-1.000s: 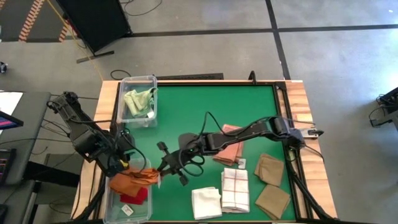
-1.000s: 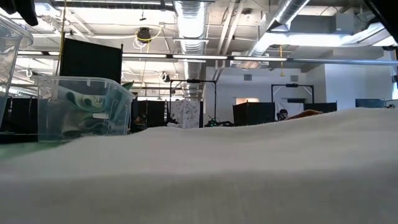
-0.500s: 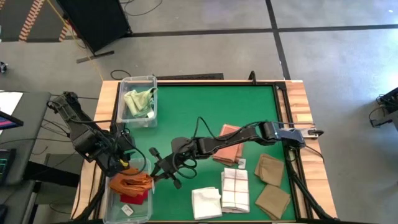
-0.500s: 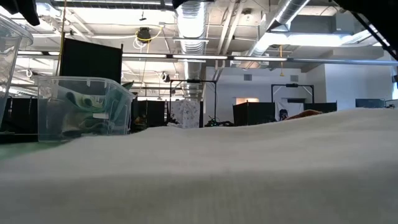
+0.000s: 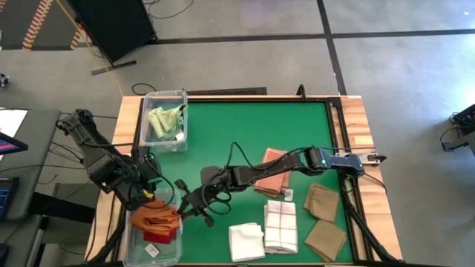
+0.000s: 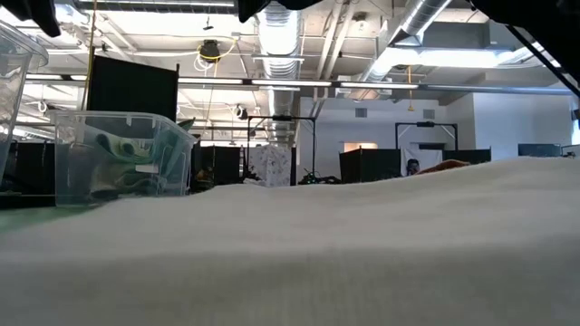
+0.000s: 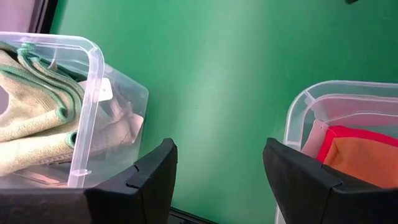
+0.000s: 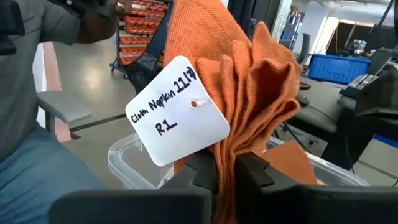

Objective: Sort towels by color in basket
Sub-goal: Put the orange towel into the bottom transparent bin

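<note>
My right gripper (image 5: pixel 182 209) reaches across the table from the right to the near-left clear bin (image 5: pixel 132 239) and is shut on a rust-orange towel (image 5: pixel 156 217), which is bunched above that bin. A red towel (image 5: pixel 160 236) lies in the bin underneath. The far-left bin (image 5: pixel 178 95) holds pale green towels (image 5: pixel 165 119). Lying flat on the green mat are a salmon pink towel (image 5: pixel 274 176), a white-checked one (image 5: pixel 280 225), a white one (image 5: pixel 246 241) and two tan ones (image 5: pixel 321 200). My left gripper (image 7: pixel 221 180) is open and hovers between the two bins, touching nothing. My right gripper pinches the orange towel's gathered folds (image 8: pixel 233 140) between its two fingers, several layers together. It comes from the table's right side, roughly level. The towel spreads out beyond the fingertips over the near-left bin, with a white paper tag (image 8: pixel 177 112) on it. I cannot tell whether it touches the red towel.
The left arm (image 5: pixel 104 167) stands close beside the near-left bin. A black cable (image 5: pixel 241 152) loops above the right arm. In the low view a white cloth (image 6: pixel 362 254) fills the foreground. Bare green mat (image 5: pixel 252 122) lies at the table's far middle.
My right gripper has moved toward the table's left edge and a little nearer, carrying the orange towel. The towel's trailing part, which hung past the bin's right rim, is now drawn in over the bin.
</note>
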You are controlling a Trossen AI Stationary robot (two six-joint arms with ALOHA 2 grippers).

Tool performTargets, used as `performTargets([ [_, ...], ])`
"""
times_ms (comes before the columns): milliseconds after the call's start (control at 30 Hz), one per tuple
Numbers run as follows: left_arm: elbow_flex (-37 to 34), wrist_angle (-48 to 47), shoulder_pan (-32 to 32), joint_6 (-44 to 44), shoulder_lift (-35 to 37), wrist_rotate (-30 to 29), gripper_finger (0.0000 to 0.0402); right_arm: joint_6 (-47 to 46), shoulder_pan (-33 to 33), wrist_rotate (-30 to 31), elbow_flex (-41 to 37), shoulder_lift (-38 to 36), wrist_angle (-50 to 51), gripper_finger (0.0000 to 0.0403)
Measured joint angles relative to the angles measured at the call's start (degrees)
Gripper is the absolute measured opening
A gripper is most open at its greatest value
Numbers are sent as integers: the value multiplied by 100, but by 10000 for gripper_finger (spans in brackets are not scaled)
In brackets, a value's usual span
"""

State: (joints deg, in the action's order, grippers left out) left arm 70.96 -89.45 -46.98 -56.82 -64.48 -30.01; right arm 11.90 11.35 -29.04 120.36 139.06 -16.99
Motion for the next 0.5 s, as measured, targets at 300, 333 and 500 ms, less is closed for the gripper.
performTargets([
  [300,0,8,2,0,-1,-59,226,22,-2,2,-2,-2,85,189],
  [333,0,20,2,0,-1,-60,226,20,-2,2,-2,-2,89,212],
  [500,0,42,2,-14,-1,-71,226,20,-2,3,-2,-2,168,294],
])
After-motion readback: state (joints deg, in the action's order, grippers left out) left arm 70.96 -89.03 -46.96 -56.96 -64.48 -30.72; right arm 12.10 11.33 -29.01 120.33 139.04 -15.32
